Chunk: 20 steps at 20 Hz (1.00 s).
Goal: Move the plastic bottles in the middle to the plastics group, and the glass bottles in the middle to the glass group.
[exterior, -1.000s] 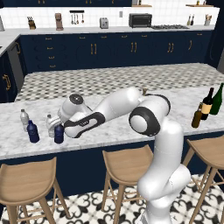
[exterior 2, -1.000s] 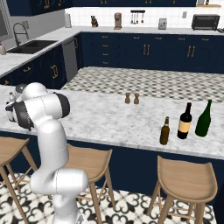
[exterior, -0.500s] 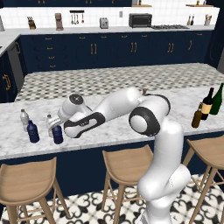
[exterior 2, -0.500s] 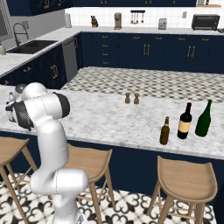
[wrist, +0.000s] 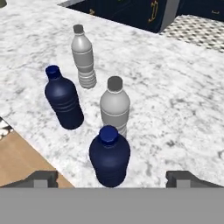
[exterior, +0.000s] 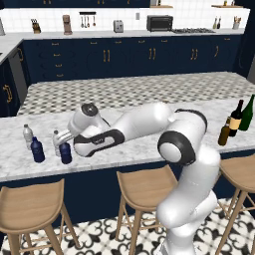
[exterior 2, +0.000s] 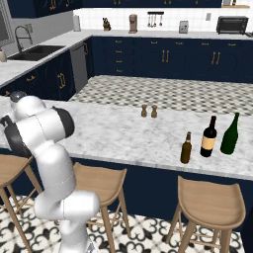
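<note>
Four small bottles stand together at the counter's left end. Closest to the hand is a navy bottle [wrist: 109,155] [exterior: 65,152], with a clear greyish bottle [wrist: 115,106] [exterior: 56,142] right behind it. Farther off stand another navy bottle [wrist: 64,98] [exterior: 36,149] and another clear bottle [wrist: 83,57] [exterior: 27,135]. My gripper [wrist: 112,178] [exterior: 69,143] is open; its fingertips [wrist: 41,178] stand wide on either side of the nearest navy bottle, not touching it. At the right end, the amber bottle [exterior 2: 186,148] [exterior: 224,132] stands beside the dark labelled bottle [exterior 2: 209,137] and the green bottle [exterior 2: 230,134].
Two small shakers [exterior 2: 148,111] stand mid-counter toward the far side. Wooden stools [exterior: 144,182] line the counter's near edge [exterior: 124,162], which runs just beside the small bottles. A broad stretch of marble lies between the two bottle groups.
The hand has drawn back slightly up and to the right from the nearest navy bottle. The bottles have not moved.
</note>
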### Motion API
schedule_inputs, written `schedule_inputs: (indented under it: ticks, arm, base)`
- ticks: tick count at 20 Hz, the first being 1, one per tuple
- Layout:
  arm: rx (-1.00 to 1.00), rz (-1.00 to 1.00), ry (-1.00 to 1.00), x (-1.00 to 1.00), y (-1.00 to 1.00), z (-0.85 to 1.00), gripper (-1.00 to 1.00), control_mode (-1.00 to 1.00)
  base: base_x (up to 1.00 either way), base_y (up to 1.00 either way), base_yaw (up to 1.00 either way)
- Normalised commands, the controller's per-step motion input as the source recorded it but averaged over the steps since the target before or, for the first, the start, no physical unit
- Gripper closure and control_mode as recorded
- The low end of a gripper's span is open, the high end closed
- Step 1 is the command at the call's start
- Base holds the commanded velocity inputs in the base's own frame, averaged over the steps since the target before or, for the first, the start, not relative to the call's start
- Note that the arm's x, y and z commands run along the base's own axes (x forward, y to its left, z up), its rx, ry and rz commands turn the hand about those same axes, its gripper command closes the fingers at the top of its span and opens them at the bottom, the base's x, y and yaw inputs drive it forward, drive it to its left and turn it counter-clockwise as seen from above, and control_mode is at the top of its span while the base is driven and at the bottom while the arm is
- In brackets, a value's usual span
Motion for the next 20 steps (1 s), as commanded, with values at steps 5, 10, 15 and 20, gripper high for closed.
schedule_inputs:
  ticks: [5,10,15,20]
  arm:
    - [0.00,-0.10,0.00,-0.23,-0.92,0.52,-1.00,-1.00]
    - [0.00,-0.23,0.05,-0.10,-1.00,0.55,-1.00,-1.00]
    - [0.00,-0.25,0.02,-0.25,-1.00,0.33,-1.00,-1.00]
    - [0.00,-0.25,0.04,-0.42,-1.00,0.33,-1.00,-1.00]
  base:
    - [0.00,0.00,0.00]
    - [0.00,0.00,0.00]
    - [0.00,0.00,0.00]
    - [0.00,0.00,0.00]
